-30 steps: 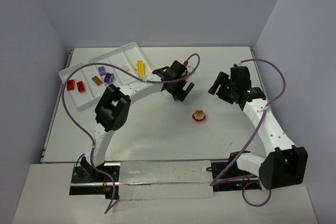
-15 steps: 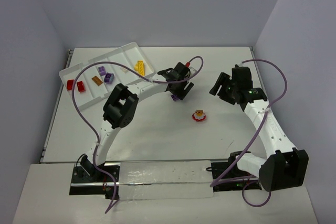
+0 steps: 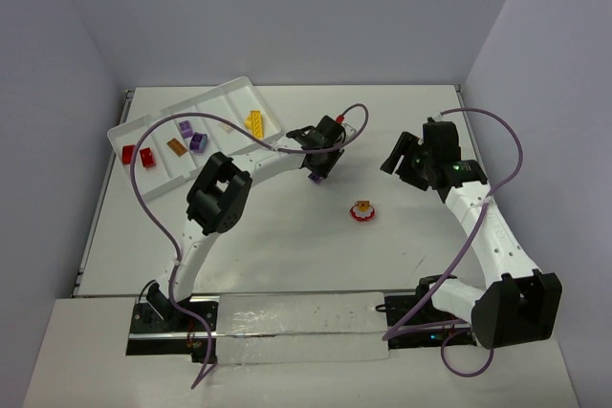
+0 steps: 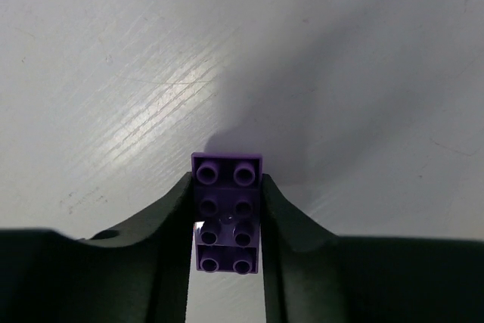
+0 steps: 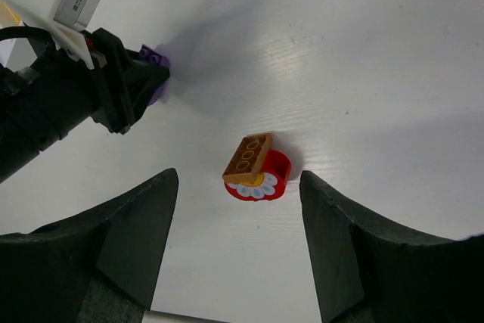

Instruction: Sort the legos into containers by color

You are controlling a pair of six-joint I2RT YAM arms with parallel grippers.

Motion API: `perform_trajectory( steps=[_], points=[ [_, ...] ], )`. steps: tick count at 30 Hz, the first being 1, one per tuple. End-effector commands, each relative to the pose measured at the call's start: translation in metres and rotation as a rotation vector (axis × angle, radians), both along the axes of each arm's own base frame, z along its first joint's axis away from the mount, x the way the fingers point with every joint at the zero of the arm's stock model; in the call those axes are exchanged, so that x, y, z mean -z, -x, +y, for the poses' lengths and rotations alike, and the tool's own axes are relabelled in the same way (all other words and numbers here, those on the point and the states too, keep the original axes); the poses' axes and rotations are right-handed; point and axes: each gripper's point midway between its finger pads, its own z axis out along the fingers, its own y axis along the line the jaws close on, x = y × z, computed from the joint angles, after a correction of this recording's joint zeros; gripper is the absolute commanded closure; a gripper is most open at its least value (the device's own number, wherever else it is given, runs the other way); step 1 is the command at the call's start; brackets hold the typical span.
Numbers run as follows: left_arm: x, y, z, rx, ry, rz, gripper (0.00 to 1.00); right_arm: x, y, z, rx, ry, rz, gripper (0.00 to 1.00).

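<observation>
A purple lego point(image 4: 227, 209) lies on the white table between my left gripper's point(image 4: 225, 187) fingers, which press on both its long sides; from above it sits under that gripper point(image 3: 320, 171). Right of it, an orange lego point(image 5: 248, 158) leans on a round red flower piece point(image 5: 266, 181). My right gripper point(image 5: 238, 178) hovers open above the pair, also seen at the right gripper point(image 3: 398, 156). The white divided tray point(image 3: 177, 103) at the back left holds red legos point(image 3: 138, 155), an orange one point(image 3: 176, 146), purple ones point(image 3: 191, 135), a beige one point(image 3: 228, 124) and yellow ones point(image 3: 255, 122).
Purple cables point(image 3: 143, 198) loop over both arms, one passing above the tray's near side. The left arm's elbow point(image 3: 218, 193) stands between tray and table centre. Walls close the table at back and sides.
The left gripper has dropped onto the purple lego and its fingers have closed from wide open against the brick's sides. The right gripper has barely moved.
</observation>
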Motion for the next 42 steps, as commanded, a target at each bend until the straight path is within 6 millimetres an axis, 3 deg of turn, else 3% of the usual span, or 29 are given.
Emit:
perform_trajectory(
  steps=[1, 3, 5, 6, 10, 11, 14, 16, 17, 19, 20, 24, 28, 36, 42],
  points=[
    [-0.027, 0.002, 0.003, -0.031, 0.027, -0.030, 0.79, -0.027, -0.010, 0.000, -0.004, -0.002, -0.072, 0.27],
    [-0.036, 0.001, 0.007, -0.058, 0.032, -0.037, 0.91, -0.028, -0.010, 0.000, -0.007, -0.003, -0.075, 0.27],
    [-0.065, -0.003, 0.014, -0.118, 0.073, -0.062, 1.00, -0.031, -0.010, 0.000, -0.008, -0.006, -0.082, 0.27],
    [-0.072, -0.009, 0.022, -0.148, 0.084, -0.068, 1.00, -0.031, -0.010, 0.001, -0.009, -0.006, -0.082, 0.27],
    [-0.133, -0.029, 0.067, -0.334, 0.233, -0.095, 1.00, -0.032, -0.009, -0.001, -0.004, -0.005, -0.087, 0.27],
    [-0.142, -0.036, 0.087, -0.396, 0.256, -0.097, 1.00, -0.031, -0.009, -0.001, -0.005, -0.003, -0.087, 0.27],
    [-0.155, -0.051, 0.144, -0.569, 0.310, -0.088, 1.00, -0.029, -0.008, -0.001, -0.006, -0.002, -0.083, 0.27],
    [-0.163, -0.063, 0.202, -0.749, 0.349, -0.105, 1.00, -0.029, -0.008, -0.001, -0.007, -0.001, -0.085, 0.27],
    [-0.164, -0.062, 0.209, -0.777, 0.357, -0.106, 1.00, -0.028, -0.007, -0.001, -0.009, -0.001, -0.083, 0.27],
    [-0.163, -0.069, 0.261, -0.929, 0.356, -0.130, 1.00, -0.027, -0.008, 0.000, -0.011, -0.003, -0.084, 0.27],
    [-0.162, -0.071, 0.279, -0.975, 0.356, -0.135, 1.00, -0.027, -0.008, -0.001, -0.012, -0.004, -0.083, 0.27],
    [-0.153, -0.078, 0.319, -1.089, 0.356, -0.139, 1.00, -0.027, -0.008, 0.001, -0.018, -0.008, -0.086, 0.27],
    [-0.144, -0.089, 0.340, -1.141, 0.351, -0.136, 1.00, -0.026, -0.008, 0.001, -0.020, -0.008, -0.083, 0.27],
    [-0.109, -0.093, 0.341, -1.154, 0.310, -0.077, 0.99, -0.022, -0.005, 0.000, -0.017, -0.009, -0.077, 0.27],
    [-0.088, -0.088, 0.345, -1.178, 0.283, -0.061, 0.70, -0.022, -0.006, 0.002, -0.026, -0.014, -0.074, 0.27]
  ],
)
